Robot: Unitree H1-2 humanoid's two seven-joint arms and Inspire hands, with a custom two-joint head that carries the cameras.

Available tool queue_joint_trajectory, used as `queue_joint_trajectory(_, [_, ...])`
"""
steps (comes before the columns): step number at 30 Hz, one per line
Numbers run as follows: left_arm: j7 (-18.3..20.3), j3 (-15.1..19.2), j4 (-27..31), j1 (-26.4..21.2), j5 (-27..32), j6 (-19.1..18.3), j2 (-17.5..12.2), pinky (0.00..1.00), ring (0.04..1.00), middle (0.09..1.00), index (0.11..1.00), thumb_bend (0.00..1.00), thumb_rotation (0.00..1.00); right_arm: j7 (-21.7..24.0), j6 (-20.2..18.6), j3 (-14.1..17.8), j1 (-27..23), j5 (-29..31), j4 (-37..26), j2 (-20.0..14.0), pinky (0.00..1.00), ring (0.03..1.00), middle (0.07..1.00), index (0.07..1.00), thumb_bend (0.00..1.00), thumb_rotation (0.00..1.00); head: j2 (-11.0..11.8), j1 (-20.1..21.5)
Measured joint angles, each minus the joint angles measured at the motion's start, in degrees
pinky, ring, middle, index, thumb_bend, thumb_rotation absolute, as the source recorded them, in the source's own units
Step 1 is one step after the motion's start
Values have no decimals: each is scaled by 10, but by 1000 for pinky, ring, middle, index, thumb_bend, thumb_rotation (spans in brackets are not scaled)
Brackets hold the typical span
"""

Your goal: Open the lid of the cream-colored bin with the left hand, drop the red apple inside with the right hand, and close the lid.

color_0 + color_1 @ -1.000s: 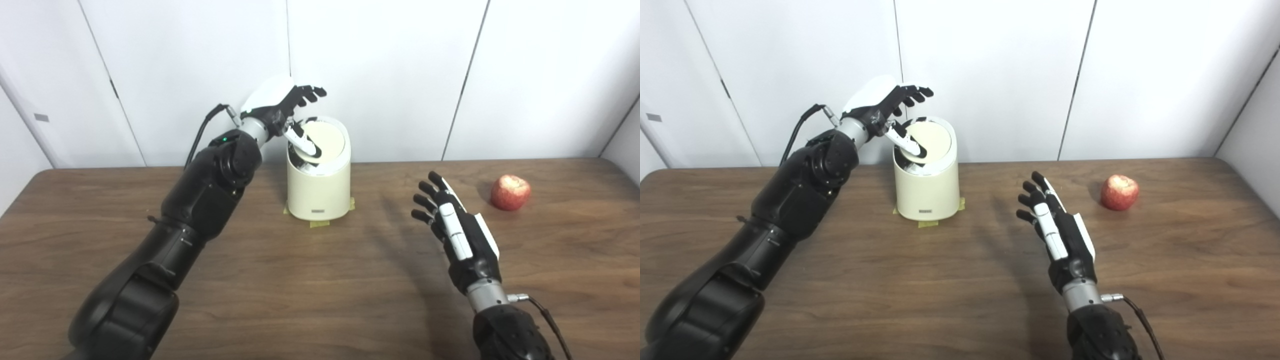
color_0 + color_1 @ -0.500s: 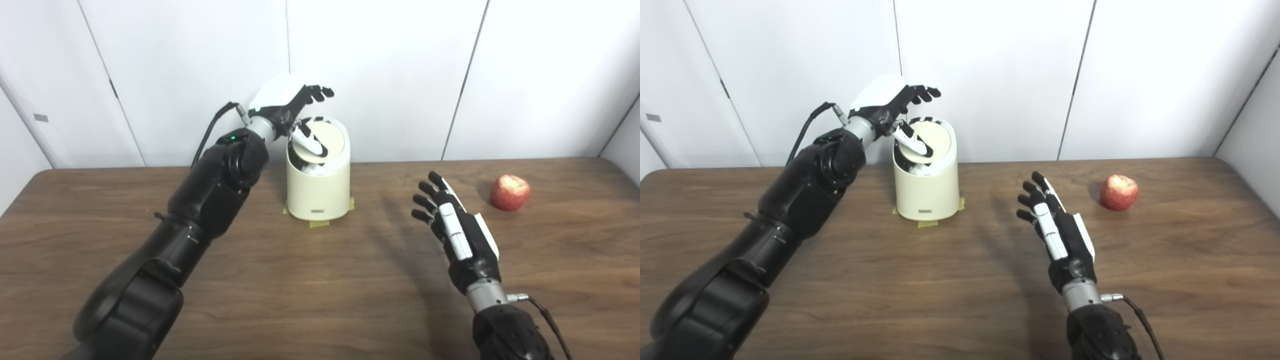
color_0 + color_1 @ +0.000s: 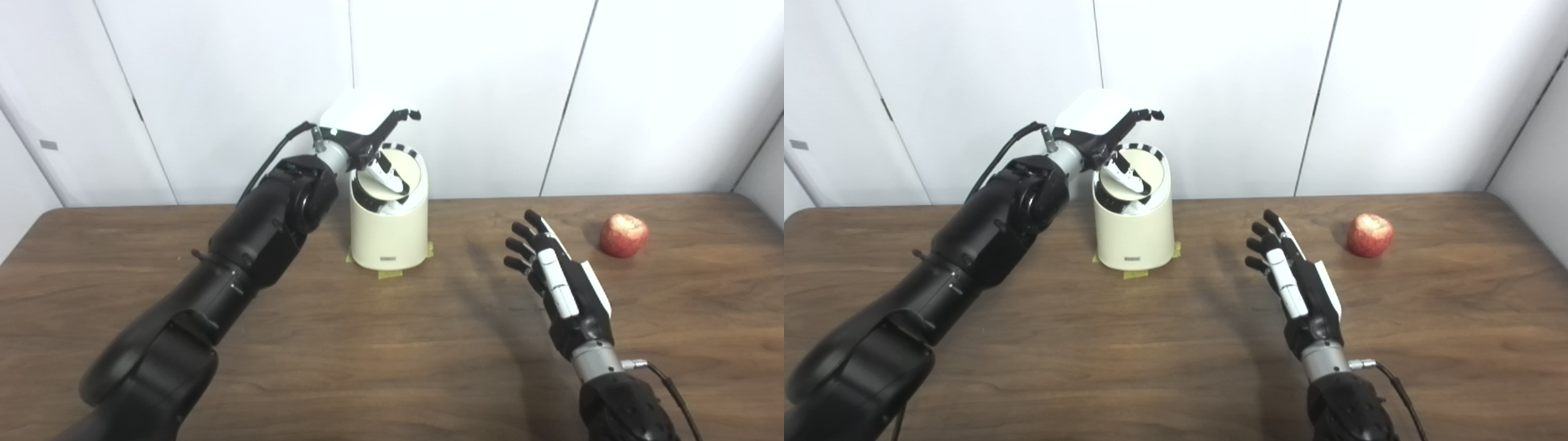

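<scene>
The long brown wooden table [image 3: 306,343] held a cream-colored cylindrical bin [image 3: 388,229] near its far edge, its round swing lid [image 3: 401,174] still closed. The black-and-white left hand [image 3: 367,131] hovered over the rim — thumb pressing the lid, fingers spread. The right hand [image 3: 560,285] hung above the table, fingers apart, empty. The red apple [image 3: 624,235] sat well right of it.
</scene>
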State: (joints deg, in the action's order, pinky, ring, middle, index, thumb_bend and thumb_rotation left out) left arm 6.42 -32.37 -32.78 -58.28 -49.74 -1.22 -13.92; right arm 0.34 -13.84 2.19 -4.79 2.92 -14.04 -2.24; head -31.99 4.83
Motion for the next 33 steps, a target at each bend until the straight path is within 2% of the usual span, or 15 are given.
queue_joint_trajectory(6, [3, -26, 18, -3, -35, 15, -11, 797, 819, 827, 862, 953, 12, 0, -2, 0, 0, 0, -7, 0, 810, 873, 905, 942, 601, 857, -3, -1])
queue_joint_trajectory(22, [13, -30, 33, 2, -52, 20, -18, 810, 824, 831, 860, 945, 0, 0, -3, -1, 0, 0, -7, -2, 804, 873, 904, 943, 591, 844, -1, 0])
queue_joint_trajectory(27, [20, -20, 35, 5, -50, 18, -18, 781, 809, 822, 861, 941, 16, 0, -3, 0, 0, 0, -8, -2, 799, 870, 902, 942, 601, 840, -1, 0])
queue_joint_trajectory(33, [37, 22, 53, 17, -21, 10, -17, 685, 797, 821, 847, 925, 47, 0, -3, 0, 0, 0, -8, -3, 804, 869, 901, 943, 612, 851, 0, 0])
